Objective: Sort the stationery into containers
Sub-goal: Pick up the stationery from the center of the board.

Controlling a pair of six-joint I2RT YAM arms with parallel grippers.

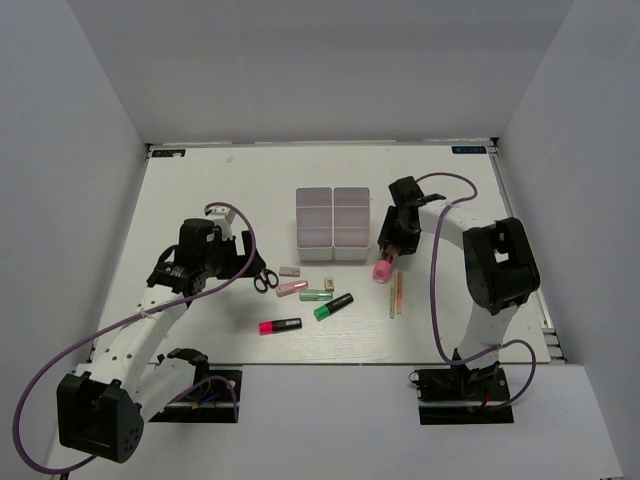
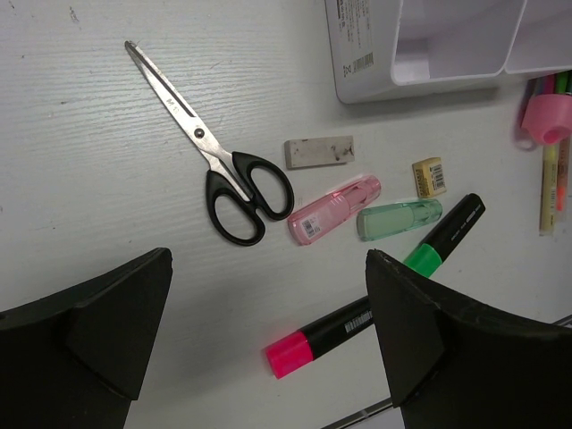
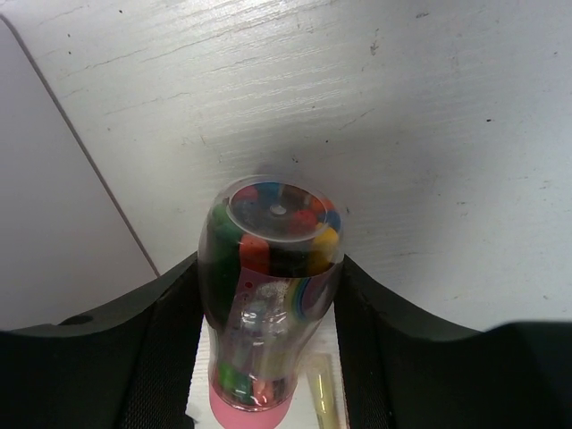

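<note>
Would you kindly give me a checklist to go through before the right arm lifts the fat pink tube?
1. The fat pink tube sits inside the right gripper: ok, a finger on each side.
2. The grip is firm: cannot tell.
3. The thin sticks are clear of the grip: cannot tell; one shows close beside the tube's cap.
4. The containers stand next to the tube, tops open: ok.
5. The left gripper is open and apart from the containers: ok, near the scissors.
</note>
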